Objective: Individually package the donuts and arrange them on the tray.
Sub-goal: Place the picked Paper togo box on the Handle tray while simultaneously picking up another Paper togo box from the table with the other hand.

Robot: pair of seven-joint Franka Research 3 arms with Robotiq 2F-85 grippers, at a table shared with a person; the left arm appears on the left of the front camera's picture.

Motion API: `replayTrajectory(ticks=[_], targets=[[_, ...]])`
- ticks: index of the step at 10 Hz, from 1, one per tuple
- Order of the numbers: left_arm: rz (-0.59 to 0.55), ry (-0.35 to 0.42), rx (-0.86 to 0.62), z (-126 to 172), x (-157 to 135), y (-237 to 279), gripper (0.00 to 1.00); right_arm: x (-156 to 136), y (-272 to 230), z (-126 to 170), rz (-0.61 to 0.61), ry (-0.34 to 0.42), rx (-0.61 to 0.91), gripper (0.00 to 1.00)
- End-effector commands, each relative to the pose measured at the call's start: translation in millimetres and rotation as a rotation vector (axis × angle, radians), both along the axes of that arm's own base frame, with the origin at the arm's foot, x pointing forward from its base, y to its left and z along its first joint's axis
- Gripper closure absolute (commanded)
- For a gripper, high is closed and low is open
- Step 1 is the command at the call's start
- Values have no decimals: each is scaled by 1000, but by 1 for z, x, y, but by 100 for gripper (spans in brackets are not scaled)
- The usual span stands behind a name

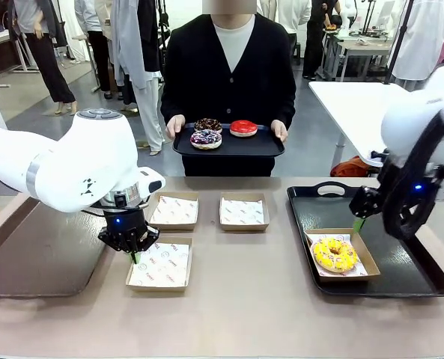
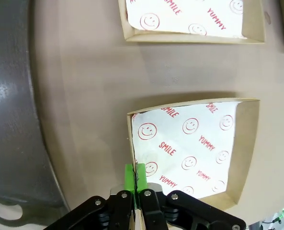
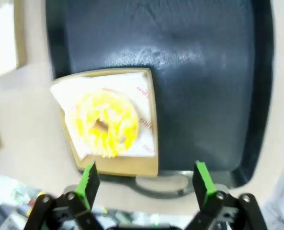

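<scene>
A yellow sprinkled donut (image 1: 335, 254) (image 3: 103, 123) lies in a paper-lined box on the black tray (image 1: 401, 262) (image 3: 204, 72) at the table's right. My right gripper (image 1: 362, 217) (image 3: 145, 179) hovers open just above the tray, beside that box, holding nothing. Across the table a person holds a second black tray (image 1: 259, 146) with a red donut (image 1: 243, 128), a chocolate sprinkled donut (image 1: 208, 124) and a dark frosted donut (image 1: 206, 139). My left gripper (image 1: 134, 253) (image 2: 137, 175) is shut on the left wall of the near empty box (image 1: 159, 265) (image 2: 189, 148).
Two more empty paper-lined boxes (image 1: 174, 211) (image 1: 242, 212) sit mid-table; both show in part in the left wrist view. A dark grey tray (image 1: 34, 254) (image 2: 7, 96) lies at the table's left. Bare tabletop lies along the front edge.
</scene>
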State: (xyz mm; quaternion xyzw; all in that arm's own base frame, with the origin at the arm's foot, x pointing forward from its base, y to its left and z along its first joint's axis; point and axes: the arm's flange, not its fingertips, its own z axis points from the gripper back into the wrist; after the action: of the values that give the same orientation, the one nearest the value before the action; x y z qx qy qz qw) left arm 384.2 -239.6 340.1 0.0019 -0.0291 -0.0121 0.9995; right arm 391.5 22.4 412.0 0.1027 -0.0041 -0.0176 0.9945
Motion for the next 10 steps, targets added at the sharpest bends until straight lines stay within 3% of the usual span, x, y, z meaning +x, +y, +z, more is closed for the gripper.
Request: replayTrajectory(ticks=[1, 5, 8, 10], targets=[[-6, -25, -12, 41, -3, 7, 100, -44, -51, 37, 47, -51, 267, 0], [22, -94, -26, 116, 5, 13, 100, -88, -167, 79, 22, -171, 753, 0], [49, -133, -12, 170, 28, 4, 100, -101, -230, 73, -56, -225, 969, 0], [51, -135, -11, 188, 54, -3, 100, -108, -263, 54, -85, -254, 1073, 0]])
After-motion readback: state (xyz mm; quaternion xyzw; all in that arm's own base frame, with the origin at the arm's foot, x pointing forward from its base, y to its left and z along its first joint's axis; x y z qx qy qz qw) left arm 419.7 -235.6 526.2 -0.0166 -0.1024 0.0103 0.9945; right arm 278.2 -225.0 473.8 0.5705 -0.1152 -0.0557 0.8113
